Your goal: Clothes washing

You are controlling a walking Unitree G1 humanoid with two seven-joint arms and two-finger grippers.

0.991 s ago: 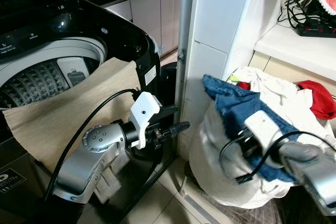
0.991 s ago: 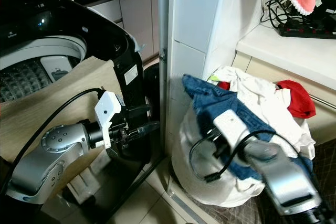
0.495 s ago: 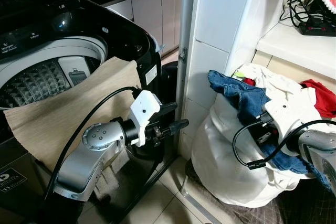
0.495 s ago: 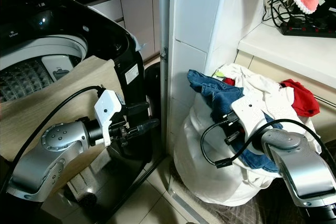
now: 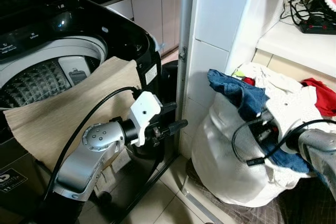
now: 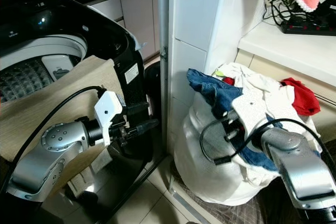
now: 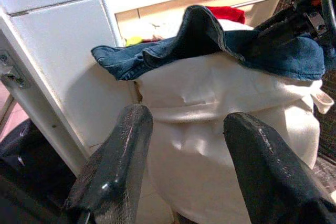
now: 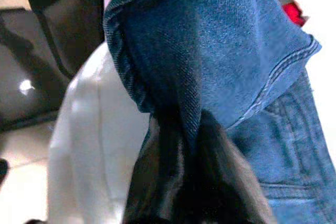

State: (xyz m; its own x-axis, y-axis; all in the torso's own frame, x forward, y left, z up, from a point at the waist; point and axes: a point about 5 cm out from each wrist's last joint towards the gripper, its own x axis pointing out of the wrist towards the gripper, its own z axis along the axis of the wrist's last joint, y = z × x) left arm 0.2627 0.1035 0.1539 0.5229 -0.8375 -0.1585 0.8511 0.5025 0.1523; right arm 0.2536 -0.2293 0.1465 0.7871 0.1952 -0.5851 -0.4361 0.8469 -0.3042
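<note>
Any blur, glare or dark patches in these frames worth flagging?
Right wrist view: the black fingers pinching the denim garment are soft, too close to focus. Left wrist view: its fingers blur, while the white laundry bag stays sharp. Eye views: a bright glare spot on the washing machine.

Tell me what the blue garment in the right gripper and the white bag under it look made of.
The blue garment, pinched in the right gripper: denim, judging by the twill weave and stitched seams. The white laundry bag: matte woven cloth, probably cotton or canvas, softly creased.
</note>
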